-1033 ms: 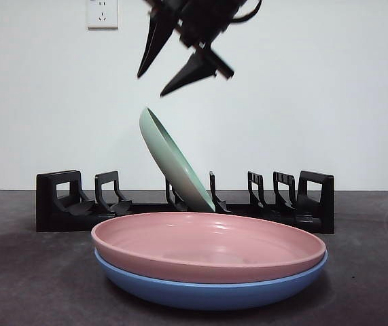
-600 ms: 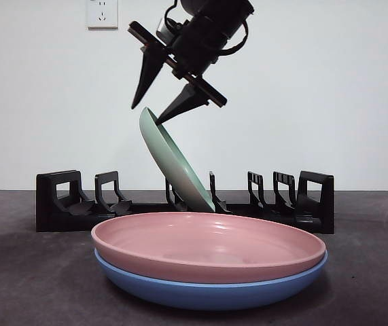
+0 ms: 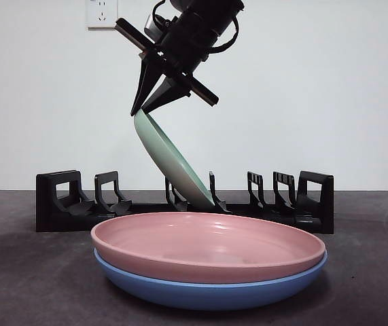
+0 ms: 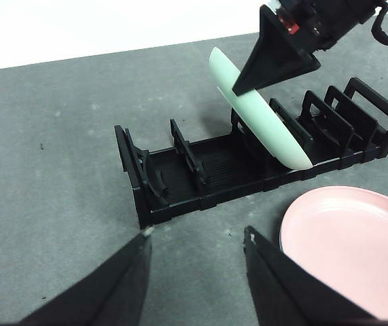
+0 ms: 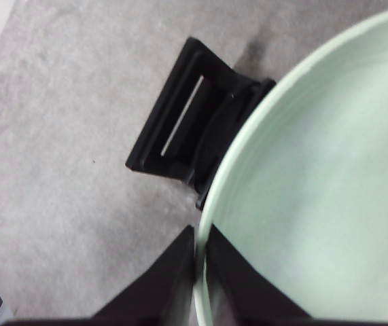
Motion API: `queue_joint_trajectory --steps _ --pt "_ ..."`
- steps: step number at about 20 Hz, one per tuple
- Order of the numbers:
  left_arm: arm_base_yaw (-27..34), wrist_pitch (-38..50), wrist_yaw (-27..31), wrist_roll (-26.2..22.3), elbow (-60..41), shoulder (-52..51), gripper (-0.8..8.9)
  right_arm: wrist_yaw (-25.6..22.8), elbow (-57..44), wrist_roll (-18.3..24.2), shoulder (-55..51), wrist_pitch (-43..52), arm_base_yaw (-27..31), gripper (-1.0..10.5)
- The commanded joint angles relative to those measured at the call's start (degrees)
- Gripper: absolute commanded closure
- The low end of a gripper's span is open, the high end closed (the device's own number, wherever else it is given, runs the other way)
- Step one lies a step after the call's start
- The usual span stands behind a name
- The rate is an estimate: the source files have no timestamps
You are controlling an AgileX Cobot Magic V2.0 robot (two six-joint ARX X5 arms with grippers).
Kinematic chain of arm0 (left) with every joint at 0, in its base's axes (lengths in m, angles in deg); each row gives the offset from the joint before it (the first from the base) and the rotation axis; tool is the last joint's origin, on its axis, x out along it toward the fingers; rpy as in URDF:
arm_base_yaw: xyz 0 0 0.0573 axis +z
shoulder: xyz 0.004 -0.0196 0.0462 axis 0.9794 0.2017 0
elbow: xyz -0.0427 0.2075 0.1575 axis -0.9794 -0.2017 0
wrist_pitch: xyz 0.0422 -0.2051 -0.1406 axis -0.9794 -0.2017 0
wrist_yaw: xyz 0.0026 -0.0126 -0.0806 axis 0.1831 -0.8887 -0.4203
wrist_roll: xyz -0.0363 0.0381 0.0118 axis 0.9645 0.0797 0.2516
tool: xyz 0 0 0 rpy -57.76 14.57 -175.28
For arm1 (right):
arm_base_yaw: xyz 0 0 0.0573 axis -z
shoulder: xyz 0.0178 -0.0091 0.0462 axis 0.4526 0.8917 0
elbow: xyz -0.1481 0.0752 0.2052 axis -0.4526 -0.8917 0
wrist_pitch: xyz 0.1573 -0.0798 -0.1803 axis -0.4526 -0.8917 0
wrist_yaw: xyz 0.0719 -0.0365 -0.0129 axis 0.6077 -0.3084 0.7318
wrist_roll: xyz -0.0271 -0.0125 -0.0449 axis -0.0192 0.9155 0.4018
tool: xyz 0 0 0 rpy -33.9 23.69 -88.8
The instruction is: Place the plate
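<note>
Step in hand: taking the green plate point(image 3: 170, 161) out of the rack point(image 3: 58, 204). Plate leans tilted in a middle slot, lower edge down between the dividers, upper rim high and toward the left end of the rack. Right claw point(image 3: 154, 87) sits at that upper rim; in the right wrist view its jaws are pinched on the rim point(image 5: 199, 252) with almost no gap, so I read it as gripping the plate. Left claw point(image 4: 195, 252) hangs open over bare table point(image 4: 51, 170) just in front of the rack's left end, idle.

Pink plate point(image 3: 207, 244) stacked on blue plate point(image 3: 210, 288) at the front edge of the table, untouched.

Judgement: the plate is in its slot but not yet lifted out. Next move calls for keeping the jaws shut and lifting the plate clear along the tilt without dragging the rim. Risk: plate slides if the jaws do not hold it.
</note>
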Motion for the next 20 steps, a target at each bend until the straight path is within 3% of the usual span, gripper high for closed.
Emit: queue_joint_trajectory --steps 1,5,10,12,14,17,20 --pt "-0.17 0.31 0.26 0.26 0.35 0.15 5.94 0.66 1.77 1.40 0.26 -0.55 -0.48 9.3" --pt "-0.17 0.33 0.26 0.24 0.35 0.15 5.94 1.11 1.77 2.64 -2.89 -1.20 -0.44 9.3" --pt "-0.17 0.33 0.26 0.26 0.35 0.15 5.94 5.18 1.77 4.13 -8.44 -1.75 -0.39 9.3" --pt "-0.17 0.31 0.26 0.24 0.35 0.15 5.94 5.25 1.77 6.62 -10.69 -3.89 -0.76 9.3" --pt "-0.17 0.24 0.26 0.24 0.35 0.15 5.94 4.83 1.77 11.72 -12.90 -8.72 -1.79 9.3" --pt "-0.17 0.00 0.26 0.24 0.35 0.15 5.94 -5.05 1.75 20.31 -15.34 -17.27 -5.33 9.3" --pt "-0.17 -0.04 0.26 0.24 0.35 0.15 5.94 -10.93 1.62 21.29 -16.15 -19.96 -8.15 9.3"
